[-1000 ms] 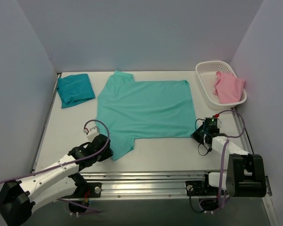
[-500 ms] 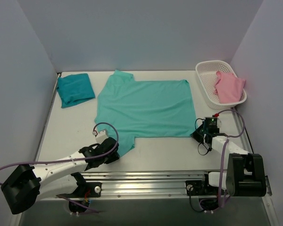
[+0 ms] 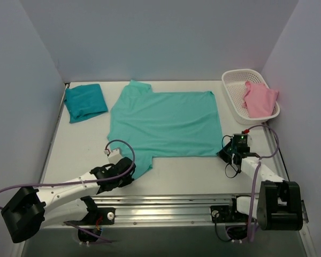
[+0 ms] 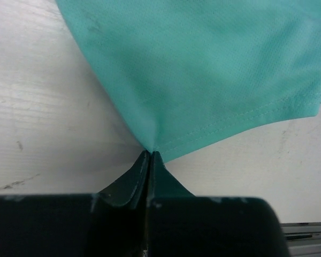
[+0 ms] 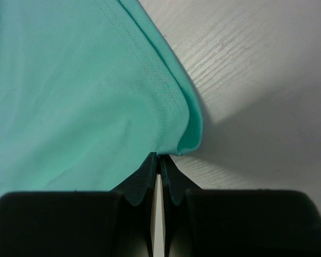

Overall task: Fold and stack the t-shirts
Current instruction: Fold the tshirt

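Note:
A mint-green t-shirt (image 3: 166, 123) lies spread flat across the middle of the table. My left gripper (image 3: 129, 176) is shut on the tip of its near-left sleeve (image 4: 203, 85), the cloth pinched at the fingertips (image 4: 151, 153). On the near-right, the shirt's hem corner (image 5: 182, 134) sits pinched in my right gripper (image 3: 225, 153), which is shut on it. A darker teal t-shirt (image 3: 85, 101), folded into a compact square, rests at the far-left corner.
A white basket (image 3: 236, 81) stands at the far right with a pink cloth (image 3: 259, 99) inside. Walls close the table on the left, back and right. A metal rail (image 3: 166, 206) runs along the near edge between the arm bases.
The left arm slid right and down to the sleeve tip, then its jaws closed on it. The right arm has stayed in place, shut on the hem corner.

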Tool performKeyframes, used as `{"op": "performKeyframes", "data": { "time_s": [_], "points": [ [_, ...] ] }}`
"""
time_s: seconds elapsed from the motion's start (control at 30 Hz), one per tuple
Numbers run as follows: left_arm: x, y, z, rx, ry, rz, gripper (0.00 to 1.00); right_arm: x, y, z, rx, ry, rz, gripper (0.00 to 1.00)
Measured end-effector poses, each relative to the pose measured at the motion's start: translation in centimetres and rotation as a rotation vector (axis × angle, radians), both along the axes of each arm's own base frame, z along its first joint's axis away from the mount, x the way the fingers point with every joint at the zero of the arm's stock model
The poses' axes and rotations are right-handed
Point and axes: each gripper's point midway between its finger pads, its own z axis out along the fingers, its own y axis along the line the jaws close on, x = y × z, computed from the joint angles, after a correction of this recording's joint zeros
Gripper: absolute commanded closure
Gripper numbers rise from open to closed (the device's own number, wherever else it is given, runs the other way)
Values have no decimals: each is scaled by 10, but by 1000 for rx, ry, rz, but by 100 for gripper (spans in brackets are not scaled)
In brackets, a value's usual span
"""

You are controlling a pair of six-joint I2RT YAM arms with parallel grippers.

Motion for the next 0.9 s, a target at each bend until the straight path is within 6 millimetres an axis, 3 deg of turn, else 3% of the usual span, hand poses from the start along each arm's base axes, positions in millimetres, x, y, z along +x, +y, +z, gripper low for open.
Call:
{"op": "performKeyframes", "data": {
  "time_s": [0.13,0.37,0.67,0.9],
  "points": [
    [-3,11,15,24,-20,3,98,-4,0,11,-5,-23,4,100],
    [8,18,68,31,-118,17,98,-14,0,21,-11,-27,12,100],
    [38,23,134,78,-253,32,98,-14,0,30,-13,-11,14,100],
    [77,35,143,147,-258,68,98,8,-1,46,-17,-39,16,100]
  ]
}}
